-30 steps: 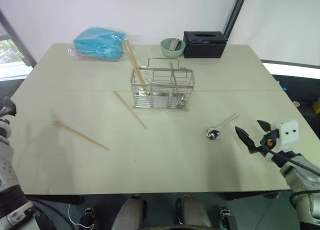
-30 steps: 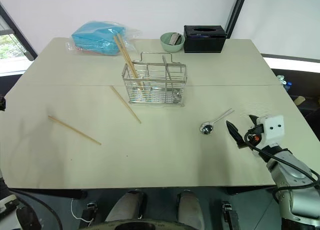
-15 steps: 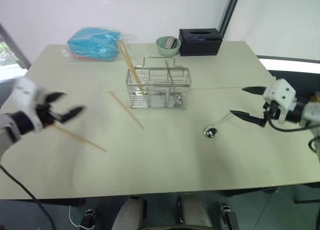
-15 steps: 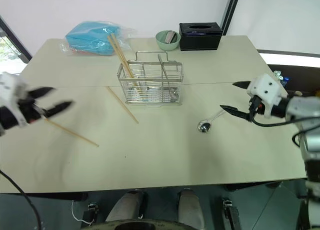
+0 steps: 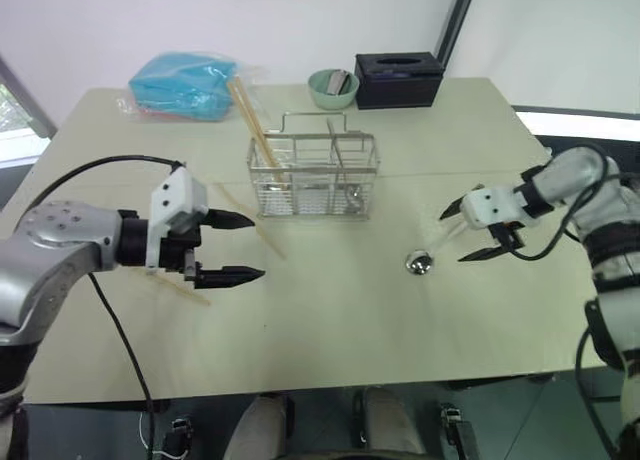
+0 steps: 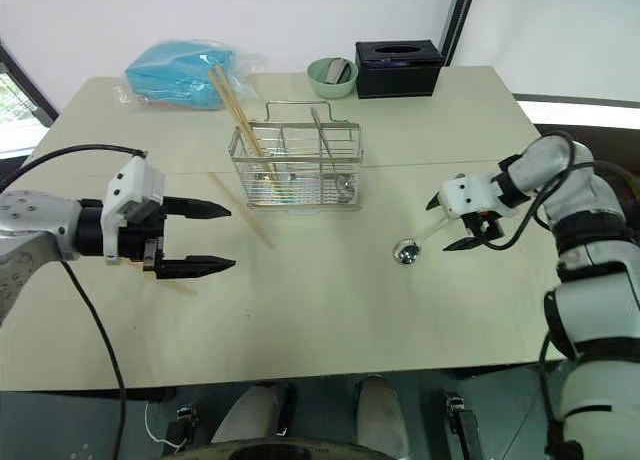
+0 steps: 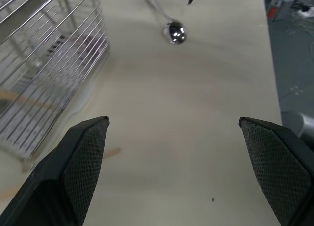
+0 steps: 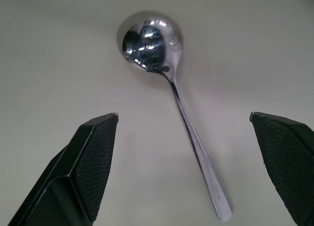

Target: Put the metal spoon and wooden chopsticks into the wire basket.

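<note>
Slippage is the main risk I see: the right gripper (image 6: pixel 452 223), fingers spread wide, is hanging over the spoon (image 8: pixel 167 83), which is lying flat on the table (image 5: pixel 330 330) right of the basket (image 5: pixel 313 177), and pads closing on that thin handle could skid or flick it away. The left gripper (image 5: pixel 236 247), also spread, is hovering left of the basket, above loose chopsticks (image 5: pixel 262 229); others are already leaning in the basket. Far behind are lying a blue bag (image 5: pixel 185 83), a bowl (image 5: pixel 332 88) and a black box (image 5: pixel 399 79), none blocking.
</note>
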Controlling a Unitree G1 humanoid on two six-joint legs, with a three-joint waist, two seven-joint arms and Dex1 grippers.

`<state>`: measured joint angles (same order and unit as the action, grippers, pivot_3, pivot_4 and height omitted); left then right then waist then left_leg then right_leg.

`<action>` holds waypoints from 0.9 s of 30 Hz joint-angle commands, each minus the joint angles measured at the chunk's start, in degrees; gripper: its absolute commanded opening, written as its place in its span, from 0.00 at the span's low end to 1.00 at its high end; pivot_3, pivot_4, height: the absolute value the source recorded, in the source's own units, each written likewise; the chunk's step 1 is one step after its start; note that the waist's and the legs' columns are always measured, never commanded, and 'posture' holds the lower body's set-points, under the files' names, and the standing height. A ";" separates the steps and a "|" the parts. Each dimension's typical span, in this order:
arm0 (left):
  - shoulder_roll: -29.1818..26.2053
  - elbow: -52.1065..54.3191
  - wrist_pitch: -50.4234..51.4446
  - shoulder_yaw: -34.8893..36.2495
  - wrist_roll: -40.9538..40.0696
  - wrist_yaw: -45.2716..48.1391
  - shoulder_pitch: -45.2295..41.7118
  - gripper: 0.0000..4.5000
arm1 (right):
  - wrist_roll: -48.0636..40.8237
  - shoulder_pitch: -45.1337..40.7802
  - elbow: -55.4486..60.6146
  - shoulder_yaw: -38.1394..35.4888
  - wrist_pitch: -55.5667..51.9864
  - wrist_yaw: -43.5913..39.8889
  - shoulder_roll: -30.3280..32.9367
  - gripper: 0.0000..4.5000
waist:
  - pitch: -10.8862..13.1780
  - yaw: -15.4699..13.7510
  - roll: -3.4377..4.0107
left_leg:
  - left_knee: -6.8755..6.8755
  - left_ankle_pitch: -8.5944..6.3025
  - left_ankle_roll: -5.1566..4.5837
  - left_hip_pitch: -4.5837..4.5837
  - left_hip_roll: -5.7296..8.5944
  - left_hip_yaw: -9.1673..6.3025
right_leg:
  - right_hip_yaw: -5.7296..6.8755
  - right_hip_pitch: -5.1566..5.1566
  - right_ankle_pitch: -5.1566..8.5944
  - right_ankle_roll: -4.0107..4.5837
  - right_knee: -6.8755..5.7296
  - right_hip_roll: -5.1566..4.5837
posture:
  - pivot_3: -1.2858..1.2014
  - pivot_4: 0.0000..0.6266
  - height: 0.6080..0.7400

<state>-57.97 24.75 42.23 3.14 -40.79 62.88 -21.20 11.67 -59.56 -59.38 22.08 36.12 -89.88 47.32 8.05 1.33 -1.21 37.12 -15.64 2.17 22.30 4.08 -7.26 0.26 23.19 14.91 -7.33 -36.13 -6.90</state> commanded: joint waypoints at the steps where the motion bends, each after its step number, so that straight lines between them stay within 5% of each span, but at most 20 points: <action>1: 0.98 2.14 0.87 0.39 -0.88 -1.28 -1.56 1.00 | 3.84 -3.70 -5.28 1.29 4.32 2.30 -1.61 0.99 | 0.00 -0.03 0.00 | 0.00 0.01 0.01 -0.01 -0.01 -0.01 | 0.00 0.00 0.00 0.00 -0.02 0.01 | 0.52 0.24 0.35; 11: 0.76 4.95 4.51 2.98 -3.41 -4.00 -1.49 1.00 | 8.50 -4.17 -11.08 2.48 9.53 7.70 -6.22 0.99 | 0.00 -0.15 -0.01 | 0.06 0.06 0.11 -0.02 0.05 -0.19 | -0.01 -0.07 0.00 0.02 -0.10 0.06 | 0.52 0.24 0.35; 14: 0.65 5.32 5.11 3.43 -3.82 -4.45 -1.55 1.00 | 7.76 -3.89 -11.46 1.74 9.54 6.63 -7.14 0.79 | -0.03 -0.12 -0.06 | 0.06 0.07 0.12 -0.10 0.05 -0.21 | -0.01 -0.11 -0.01 0.02 -0.13 0.11 | 0.52 0.24 0.35; 21: 1.14 4.62 5.50 3.08 -4.30 -5.61 -3.24 1.00 | 6.18 -3.19 -11.38 0.23 9.50 3.56 -7.84 0.01 | -0.03 0.58 -0.06 | 0.05 0.09 0.15 -0.16 0.05 -0.22 | -0.02 -0.14 -0.01 0.03 -0.19 0.11 | 0.52 0.24 0.35; 27: 2.21 3.19 4.41 1.85 -3.19 -5.75 -4.73 1.00 | 3.39 -1.52 -9.73 -1.74 9.56 0.77 -6.81 0.01 | -0.04 0.85 -0.07 | 0.05 0.09 0.15 -0.15 0.06 -0.24 | -0.02 -0.17 -0.02 0.03 -0.17 0.09 | 0.52 0.24 0.35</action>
<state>-55.87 27.96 47.88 4.14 -44.38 57.16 -24.81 17.04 -61.10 -70.47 22.05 45.36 -88.13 39.50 8.01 2.19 -1.28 37.17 -15.55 2.32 22.15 4.13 -7.51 0.25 23.01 14.89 -7.29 -36.29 -6.81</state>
